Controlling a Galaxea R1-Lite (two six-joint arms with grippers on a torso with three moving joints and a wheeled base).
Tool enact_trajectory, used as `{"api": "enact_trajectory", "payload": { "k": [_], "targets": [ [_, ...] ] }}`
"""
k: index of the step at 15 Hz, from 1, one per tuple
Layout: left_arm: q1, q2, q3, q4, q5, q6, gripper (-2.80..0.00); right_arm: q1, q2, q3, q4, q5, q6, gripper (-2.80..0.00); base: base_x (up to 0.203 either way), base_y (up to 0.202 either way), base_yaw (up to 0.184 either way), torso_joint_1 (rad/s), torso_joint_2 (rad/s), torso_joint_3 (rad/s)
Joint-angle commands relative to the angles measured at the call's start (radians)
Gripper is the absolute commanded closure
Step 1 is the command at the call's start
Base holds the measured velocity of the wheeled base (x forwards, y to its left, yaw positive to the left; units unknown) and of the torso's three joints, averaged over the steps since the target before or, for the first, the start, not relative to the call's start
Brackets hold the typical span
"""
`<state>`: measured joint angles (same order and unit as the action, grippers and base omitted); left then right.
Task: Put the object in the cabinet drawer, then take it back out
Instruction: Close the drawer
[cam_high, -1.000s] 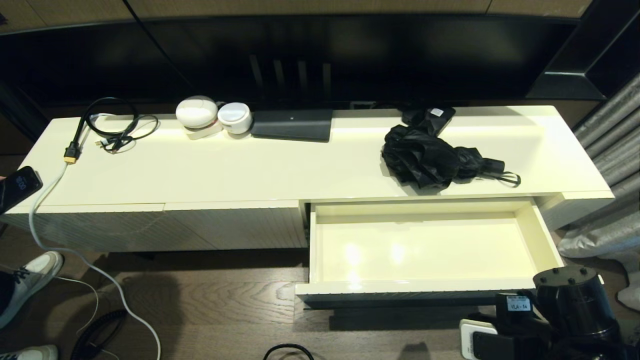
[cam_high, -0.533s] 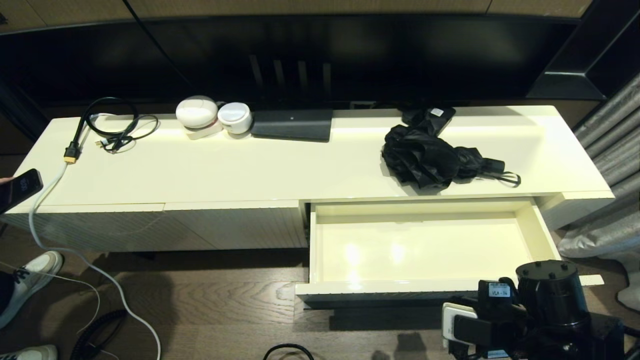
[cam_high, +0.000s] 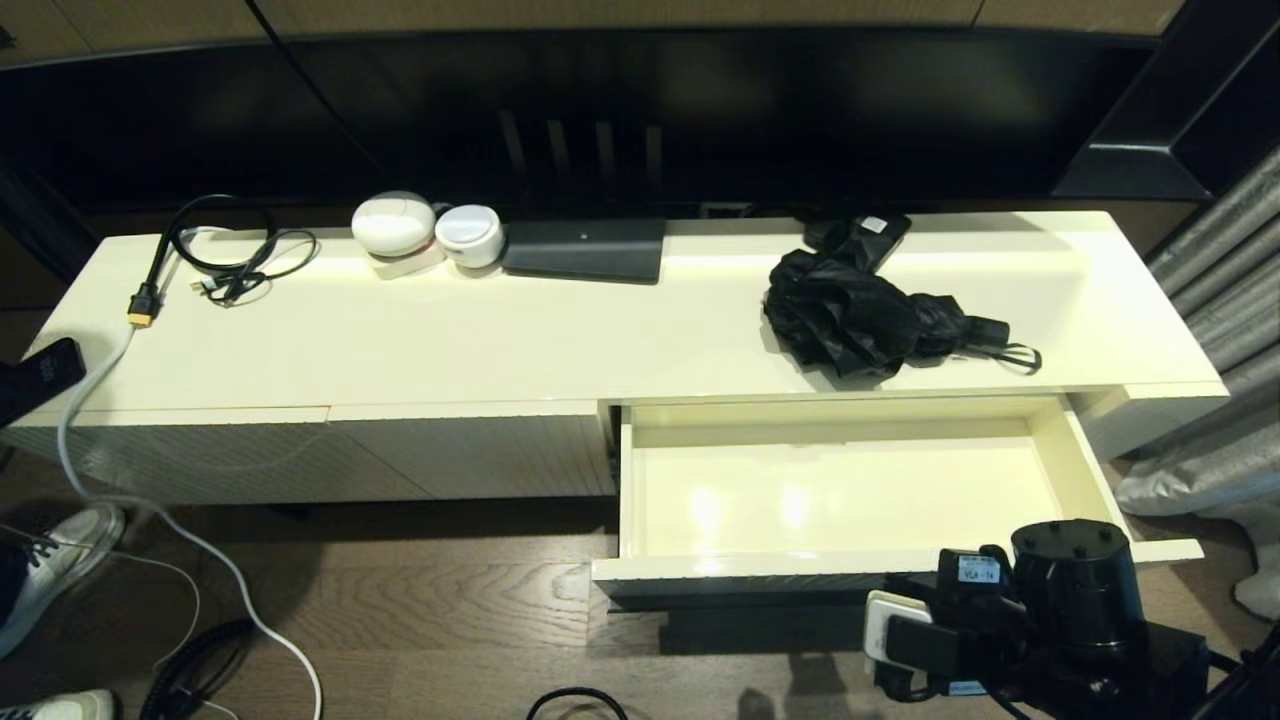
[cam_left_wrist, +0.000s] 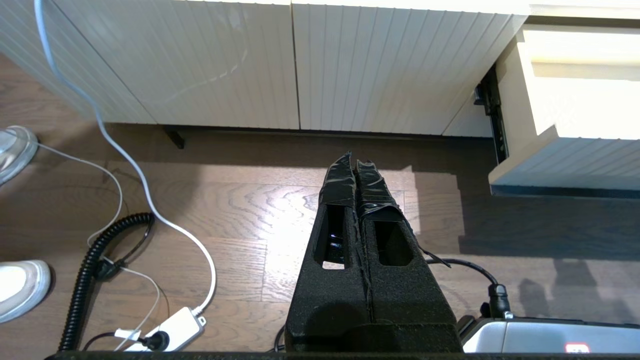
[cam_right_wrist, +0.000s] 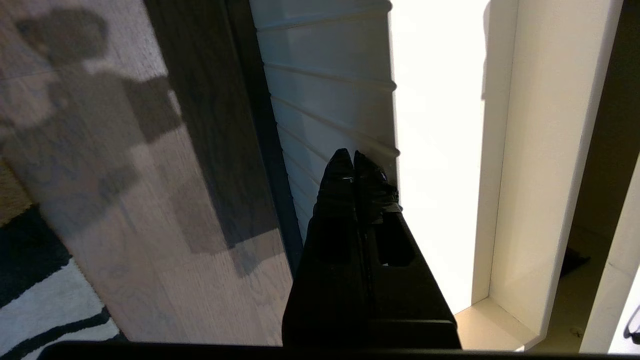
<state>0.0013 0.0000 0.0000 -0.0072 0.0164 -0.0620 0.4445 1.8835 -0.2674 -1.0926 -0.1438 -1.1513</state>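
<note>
The black folding umbrella (cam_high: 850, 315) lies bunched on the cabinet top, handle and wrist loop (cam_high: 1020, 358) pointing right, just behind the drawer. The cream drawer (cam_high: 760, 568) stands pulled out with nothing in it. My right arm (cam_high: 1070, 600) is low at the drawer's front right corner. My right gripper (cam_right_wrist: 352, 157) is shut on nothing, its tips at the drawer's ribbed front (cam_right_wrist: 325, 75), near its top edge. My left gripper (cam_left_wrist: 354, 160) hangs shut over the wooden floor, left of the drawer (cam_left_wrist: 565, 155), outside the head view.
Behind the umbrella sits a small black box with a white label (cam_high: 865, 235). A flat dark device (cam_high: 585, 250), two white round gadgets (cam_high: 393, 225) and coiled cables (cam_high: 230, 250) lie further left. A person's shoe (cam_high: 60, 560), phone (cam_high: 35, 380) and floor cords (cam_left_wrist: 150, 200) are left.
My right arm has moved left to the drawer's front. The drawer front has slid slightly inward. The phone at the left edge has barely moved.
</note>
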Motion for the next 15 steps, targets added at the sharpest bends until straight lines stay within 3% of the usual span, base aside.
{"api": "enact_trajectory", "payload": {
  "k": [1, 7, 10, 15],
  "targets": [
    [0.0, 0.0, 0.0, 0.0, 0.0, -0.001, 0.0, -0.001, 0.021, -0.001, -0.041, -0.003, -0.009, 0.0, 0.0, 0.0, 0.0, 0.0, 0.0, 0.0],
    [0.0, 0.0, 0.0, 0.0, 0.0, -0.001, 0.0, -0.015, 0.076, -0.01, -0.13, -0.002, -0.032, 0.0, 0.0, 0.0, 0.0, 0.0, 0.0, 0.0],
    [0.0, 0.0, 0.0, 0.0, 0.0, -0.001, 0.0, -0.043, 0.099, -0.018, -0.215, 0.0, -0.085, 0.0, 0.0, 0.0, 0.0, 0.0, 0.0, 0.0],
    [0.0, 0.0, 0.0, 0.0, 0.0, -0.001, 0.0, -0.072, 0.134, -0.072, -0.22, 0.004, -0.081, 0.0, 0.0, 0.0, 0.0, 0.0, 0.0, 0.0]
  ]
}}
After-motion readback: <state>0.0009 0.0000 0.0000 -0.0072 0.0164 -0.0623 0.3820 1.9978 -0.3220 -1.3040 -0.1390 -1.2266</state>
